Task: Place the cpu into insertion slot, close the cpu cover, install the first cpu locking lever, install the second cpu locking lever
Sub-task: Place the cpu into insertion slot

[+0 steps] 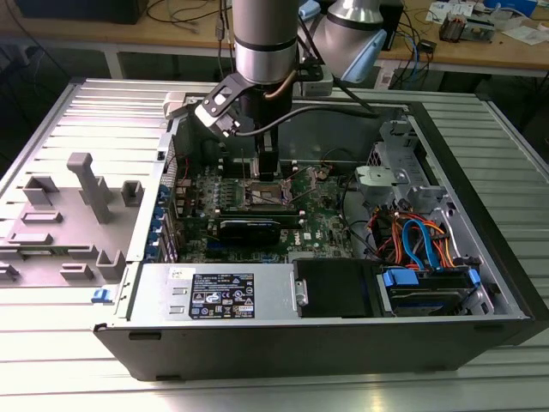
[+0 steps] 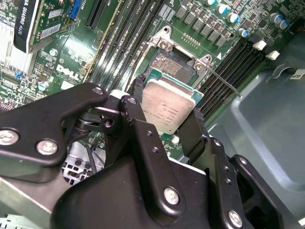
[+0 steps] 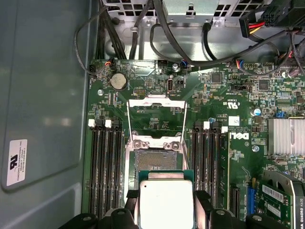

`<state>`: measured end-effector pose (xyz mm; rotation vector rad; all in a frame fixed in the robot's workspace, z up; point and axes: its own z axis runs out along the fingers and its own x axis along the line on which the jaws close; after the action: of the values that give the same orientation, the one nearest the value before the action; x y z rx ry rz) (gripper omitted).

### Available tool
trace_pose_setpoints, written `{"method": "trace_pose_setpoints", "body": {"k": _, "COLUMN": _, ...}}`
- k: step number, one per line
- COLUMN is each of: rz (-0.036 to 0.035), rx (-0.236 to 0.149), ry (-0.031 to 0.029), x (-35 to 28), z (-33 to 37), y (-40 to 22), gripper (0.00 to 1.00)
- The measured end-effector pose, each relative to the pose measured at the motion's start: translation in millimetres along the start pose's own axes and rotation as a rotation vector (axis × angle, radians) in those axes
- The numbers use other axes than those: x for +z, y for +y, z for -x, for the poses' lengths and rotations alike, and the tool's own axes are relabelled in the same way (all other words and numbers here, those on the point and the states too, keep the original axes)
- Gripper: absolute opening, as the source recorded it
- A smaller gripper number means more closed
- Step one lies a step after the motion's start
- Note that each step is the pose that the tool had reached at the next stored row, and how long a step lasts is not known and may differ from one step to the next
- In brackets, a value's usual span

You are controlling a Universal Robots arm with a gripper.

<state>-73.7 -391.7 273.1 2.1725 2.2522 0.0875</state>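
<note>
small square cpu, silvery-grey lid on a green rim, clamped at two opposite edges in the black gripper, held over the dark insertion slot, cpu cover open, in the far half of the computer case.

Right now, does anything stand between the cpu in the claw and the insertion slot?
Nothing visible does. The claw holds the cpu near the insertion slot, whose pin field lies bare; the cpu cover is swung open.
</note>
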Motion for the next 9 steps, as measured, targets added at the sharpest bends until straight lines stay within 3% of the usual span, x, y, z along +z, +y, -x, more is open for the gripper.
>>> {"method": "trace_pose_setpoints", "body": {"k": 9, "rz": 0.0003, "rx": 0.000, "ry": 0.0005, "x": 0.8, "z": 0.0, "y": -0.1, "gripper": 0.54}}
